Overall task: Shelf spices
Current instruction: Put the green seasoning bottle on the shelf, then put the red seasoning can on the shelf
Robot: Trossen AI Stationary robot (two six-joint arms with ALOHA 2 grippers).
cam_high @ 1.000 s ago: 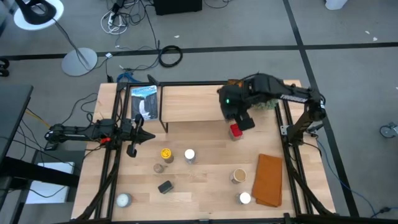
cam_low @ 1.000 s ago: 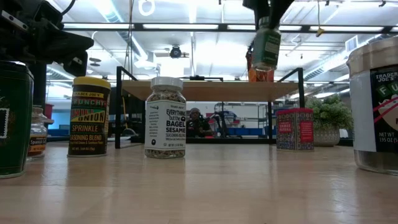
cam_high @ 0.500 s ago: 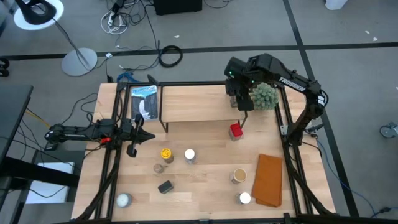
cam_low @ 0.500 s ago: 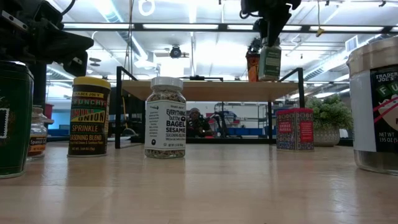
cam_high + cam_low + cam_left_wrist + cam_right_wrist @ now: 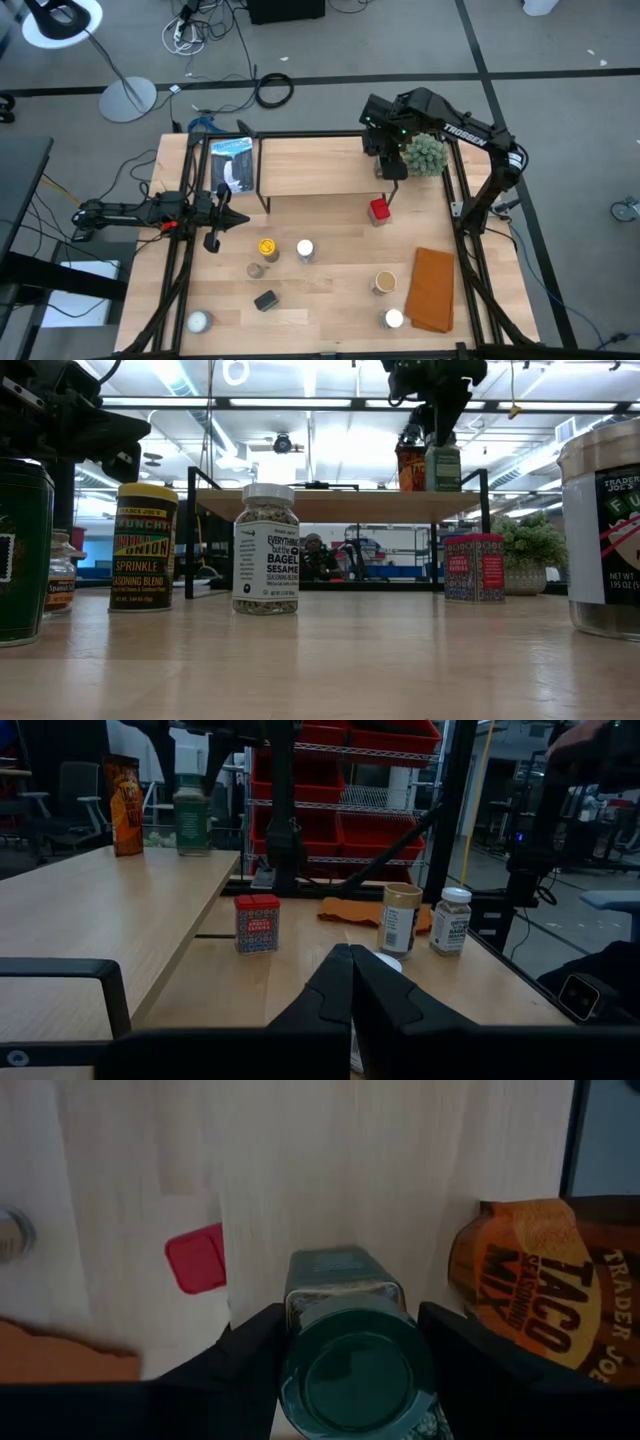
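- The right gripper (image 5: 441, 435) is over the far right end of the shelf (image 5: 300, 165), with its two fingers one on each side of a green-lidded jar (image 5: 355, 1365).
- In the low view the jar's bottom looks like it sits on the shelf board, just beside an orange packet (image 5: 530, 1295). The fingers seem to be pressed on the jar, but it is hard to be sure they are squeezing.
- To do this step well, the claw should let go slowly and go straight up, so the jar does not tip or bump the packet next to it.
- It should also keep clear of the green spiky plant (image 5: 424, 153), which is just beside the arm.
- The left gripper (image 5: 350, 982) waits at the left side of the table with its fingers closed together, holding nothing.
- More spices wait on the table: a red box (image 5: 379, 209), a yellow-lidded jar (image 5: 266, 246), a white-lidded jar (image 5: 305, 249) and others near the orange cloth (image 5: 432, 288).
- Words I can read: the packet says "TACO SEASONING MIX" and "TRADER".
- The white-lidded jar says "EVERYTHING BUT THE BAGEL SESAME".
- The yellow-lidded jar says "TRADER JOE'S", "ONION", "SPRINKLE" and "SEASONING BLEND".
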